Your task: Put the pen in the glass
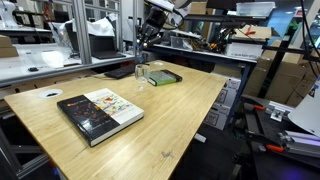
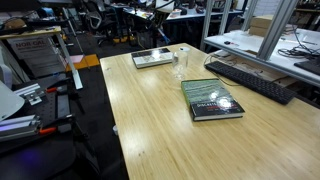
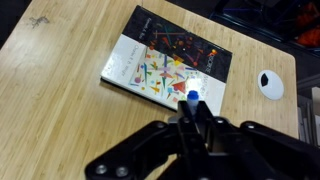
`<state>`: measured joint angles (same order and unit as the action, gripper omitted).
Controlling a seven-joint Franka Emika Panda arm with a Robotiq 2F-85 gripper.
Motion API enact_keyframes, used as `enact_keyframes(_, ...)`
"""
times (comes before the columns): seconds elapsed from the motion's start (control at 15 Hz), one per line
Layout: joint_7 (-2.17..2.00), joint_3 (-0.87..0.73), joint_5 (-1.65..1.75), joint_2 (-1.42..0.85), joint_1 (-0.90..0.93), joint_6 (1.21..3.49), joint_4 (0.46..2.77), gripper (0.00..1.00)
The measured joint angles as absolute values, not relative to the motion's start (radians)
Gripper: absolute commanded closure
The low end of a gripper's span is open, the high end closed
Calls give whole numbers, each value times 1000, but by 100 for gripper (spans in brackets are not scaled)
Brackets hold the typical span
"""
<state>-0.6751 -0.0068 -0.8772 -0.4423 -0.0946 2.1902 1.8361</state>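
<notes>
Pen (image 3: 192, 97) clamped in claw (image 3: 193, 110), blue end poking out between closed fingers, held off desk (image 3: 60, 90). Wrist view, left to right: bare wood, colourful book (image 3: 165, 65) lying flat below pen, white oval object (image 3: 268, 85) near desk edge. Exterior view, left to right: same book, glass (image 2: 181, 65) upright, green slab farther right.
</notes>
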Motion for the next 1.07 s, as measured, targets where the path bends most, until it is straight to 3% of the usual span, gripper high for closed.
enact_keyframes(1.07,-666,-46,-1058,-604,-117,2191,1715,97)
